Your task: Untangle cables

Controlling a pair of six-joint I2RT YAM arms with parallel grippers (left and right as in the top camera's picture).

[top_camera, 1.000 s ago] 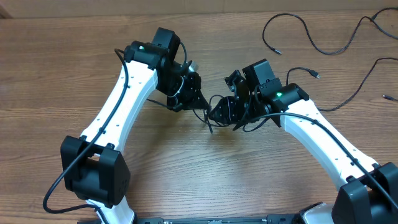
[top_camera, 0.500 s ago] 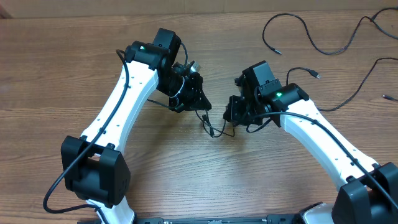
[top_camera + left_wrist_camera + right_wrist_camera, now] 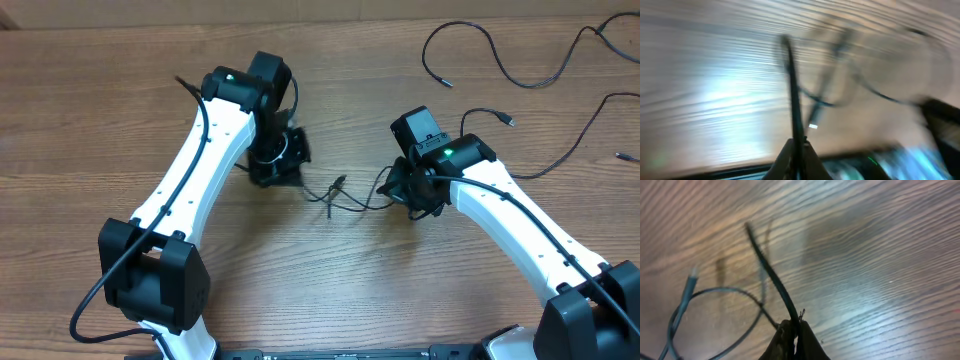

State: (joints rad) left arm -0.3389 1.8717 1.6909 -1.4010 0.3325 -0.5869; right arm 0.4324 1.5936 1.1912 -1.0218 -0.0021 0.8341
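Now the table [image 3: 90, 90] holds loose cables [image 3: 490, 42] far back on the right. 1 tangled cable [image 3: 335, 190] runs sideways from the left gripper [image 3: 276, 168] to the right gripper [image 3: 410, 190]. Both pinch it tight, 1 at each end, so pulling apart looks next.

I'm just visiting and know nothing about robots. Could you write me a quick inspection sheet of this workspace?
Surface: wooden table, bare grain.
Job's things: tangled cables, thin and black, strung between the two grippers and crossing midway; loose cables lie apart at the far right.
Clutter: nothing seen.
Grippers: left gripper shut on a strand of the tangled cables, view blurred; right gripper shut on another strand.
Cables: thicker arm wires run along both arms.
Surroundings: pale strip past the far edge, unclear what.
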